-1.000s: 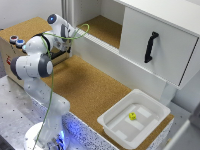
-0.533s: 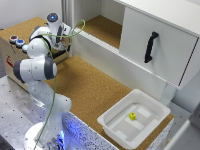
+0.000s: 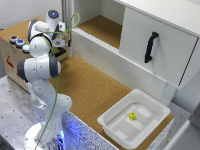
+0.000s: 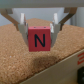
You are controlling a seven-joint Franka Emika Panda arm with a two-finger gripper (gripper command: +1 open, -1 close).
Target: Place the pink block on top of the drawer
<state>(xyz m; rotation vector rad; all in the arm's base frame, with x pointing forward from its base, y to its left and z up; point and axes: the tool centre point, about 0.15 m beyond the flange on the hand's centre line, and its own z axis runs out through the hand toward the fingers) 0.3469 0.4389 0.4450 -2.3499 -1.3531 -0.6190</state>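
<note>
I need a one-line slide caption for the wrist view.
Gripper holding a pink block marked N above a cork surface.

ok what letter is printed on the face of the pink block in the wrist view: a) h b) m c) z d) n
d: the wrist view shows a black N on the face of the pink block, which sits between the fingers of the gripper above the cork surface.
</note>
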